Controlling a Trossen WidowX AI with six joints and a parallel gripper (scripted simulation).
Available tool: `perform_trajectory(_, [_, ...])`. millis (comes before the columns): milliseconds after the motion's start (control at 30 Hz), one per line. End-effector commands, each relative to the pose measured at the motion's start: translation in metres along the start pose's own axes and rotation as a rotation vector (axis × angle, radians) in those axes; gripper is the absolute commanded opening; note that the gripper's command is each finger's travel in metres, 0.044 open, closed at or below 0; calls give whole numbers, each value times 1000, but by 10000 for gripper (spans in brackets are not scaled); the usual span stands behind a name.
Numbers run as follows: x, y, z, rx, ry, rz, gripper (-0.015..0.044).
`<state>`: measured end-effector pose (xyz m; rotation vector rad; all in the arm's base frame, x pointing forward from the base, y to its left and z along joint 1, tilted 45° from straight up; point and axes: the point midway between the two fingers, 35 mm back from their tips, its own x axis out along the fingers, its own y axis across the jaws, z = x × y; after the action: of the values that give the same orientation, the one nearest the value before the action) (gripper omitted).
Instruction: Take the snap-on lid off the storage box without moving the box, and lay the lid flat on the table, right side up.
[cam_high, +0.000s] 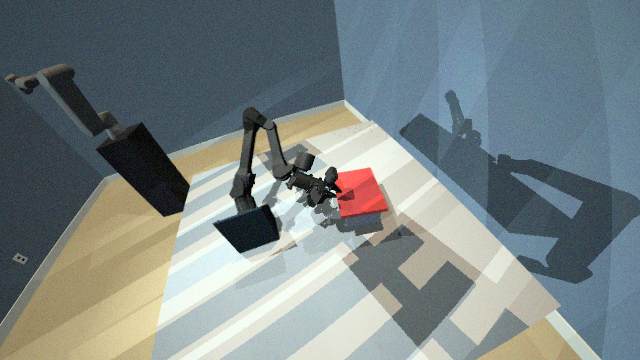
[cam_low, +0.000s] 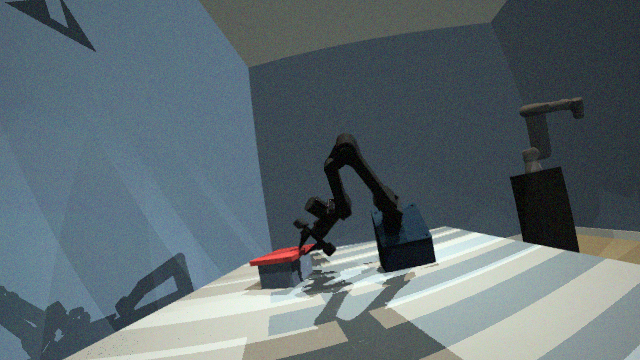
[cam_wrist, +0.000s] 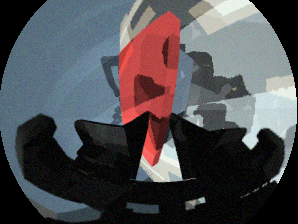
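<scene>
A flat red lid sits on top of a grey-blue storage box on the striped table. My gripper is shut on the lid's near edge, at the side facing the arm's base. In the wrist view the lid runs edge-on between the two dark fingers. In the exterior view the gripped edge of the lid stands slightly higher than the far edge. The box itself is mostly hidden under the lid in the top view.
The arm's dark blue base block stands on the table beside the box. A second arm on a black pedestal stands off the table on the wooden floor. Walls close in behind the box.
</scene>
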<state>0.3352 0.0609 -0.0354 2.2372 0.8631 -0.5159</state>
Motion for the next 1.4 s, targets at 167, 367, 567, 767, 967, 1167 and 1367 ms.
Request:
perform_trajectory(167, [-2, 3, 1, -2, 1, 3, 0])
perform_trajectory(367, [-3, 3, 1, -2, 1, 3, 0])
perform_trajectory(567, [-4, 4, 1, -2, 1, 3, 0])
perform_trajectory(767, [-5, 5, 1, -2, 1, 4, 0])
perform_trajectory(967, [-6, 6, 1, -2, 1, 4, 0])
perform_trajectory(1167, [-6, 7, 1, -2, 0, 4, 0])
perform_trajectory(1367, [-6, 8, 1, -1, 0, 6, 0])
